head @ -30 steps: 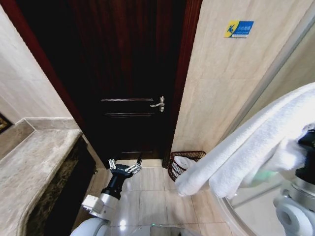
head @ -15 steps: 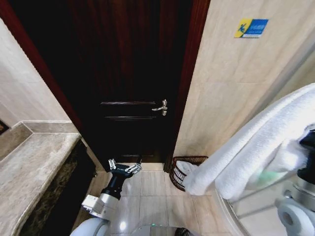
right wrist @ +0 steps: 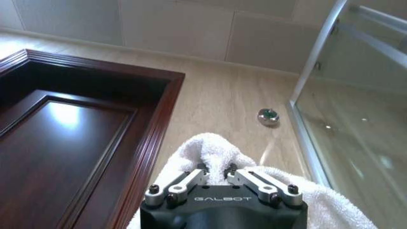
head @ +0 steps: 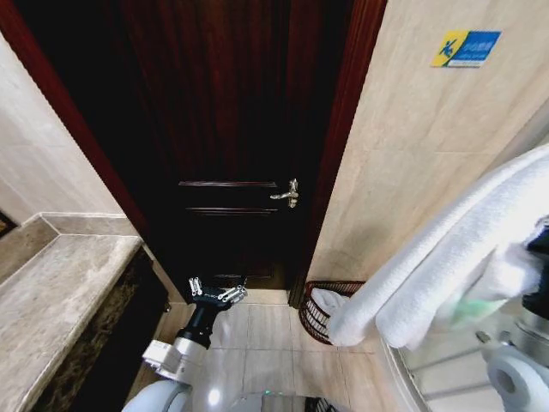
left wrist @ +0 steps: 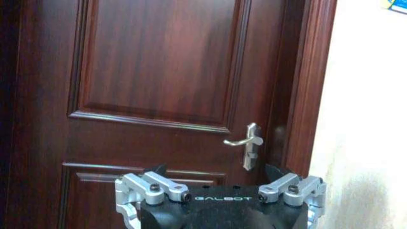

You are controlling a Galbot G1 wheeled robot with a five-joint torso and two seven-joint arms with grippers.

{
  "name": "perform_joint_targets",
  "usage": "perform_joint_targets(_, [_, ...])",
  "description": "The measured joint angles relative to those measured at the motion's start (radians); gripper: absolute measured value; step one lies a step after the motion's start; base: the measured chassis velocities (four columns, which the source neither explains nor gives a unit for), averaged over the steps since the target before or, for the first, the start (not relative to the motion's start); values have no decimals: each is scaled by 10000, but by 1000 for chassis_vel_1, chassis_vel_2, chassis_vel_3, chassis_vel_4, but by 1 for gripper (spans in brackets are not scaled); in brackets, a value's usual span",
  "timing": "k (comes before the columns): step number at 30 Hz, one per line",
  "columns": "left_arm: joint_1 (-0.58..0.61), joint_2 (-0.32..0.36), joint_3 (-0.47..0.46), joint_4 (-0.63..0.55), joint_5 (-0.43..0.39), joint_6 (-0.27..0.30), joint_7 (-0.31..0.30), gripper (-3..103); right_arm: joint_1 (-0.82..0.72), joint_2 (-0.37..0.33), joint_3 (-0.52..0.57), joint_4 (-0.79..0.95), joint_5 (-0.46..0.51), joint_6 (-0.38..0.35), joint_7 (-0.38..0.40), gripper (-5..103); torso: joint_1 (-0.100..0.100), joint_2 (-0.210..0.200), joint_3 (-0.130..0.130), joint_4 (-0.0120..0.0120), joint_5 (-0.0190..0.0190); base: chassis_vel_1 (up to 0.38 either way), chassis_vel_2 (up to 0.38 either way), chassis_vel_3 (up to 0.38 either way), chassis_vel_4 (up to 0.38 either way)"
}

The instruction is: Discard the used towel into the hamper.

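towel (head: 446,266) covering the hamper's (head: 322,311) right side, towel's far end cut off at frame edge

Floor (head: 257,343): pale beige glossy tiles with thin grout lines, light glare in the head view; the hamper (head: 324,311) stands directly on it, upright, in the corner where the door frame meets the tiled wall, just beside both; dark red-brown openwork wire, white cloth showing inside near the rim, its right side hidden behind the hanging white towel (head: 429,275), which is off the floor; worktop (head: 60,300) on the robot's left, mottled grey-beige stone slab with rounded edge, dark cabinet front dropping to the floor below it.
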Motion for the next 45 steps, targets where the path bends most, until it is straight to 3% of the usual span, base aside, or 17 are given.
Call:
perform_joint_targets(14, [0, 1, 0, 0, 0, 0, 0, 100, 140, -74, -60, 0, 17, -192, 116, 9, -5, 2, -2, -3, -1, -64, 70, 67, -67])
perform_joint_targets(35, [0, 1, 0, 0, 0, 0, 0, 100, 1365, -1083, -113, -397, 284, -293, 66, 9, -4, 1, -1, -2, 1, -38, 38, 37, -36])
perform_joint_targets(42, [0, 0, 0, 0, 0, 0, 0, 100, 1520, -691, -488, -914, -41, -121, -46, 9, 0, 0, 0, -2, 2, 0, 0, 0, 0])
perform_joint_targets(45, [0, 0, 0, 1, 0, 0, 0, 100, 1496, -448, -675, -1407, -180, 310, -267, 9, 1, 1, 0, -2, 0, 0, 0, 0, 0])
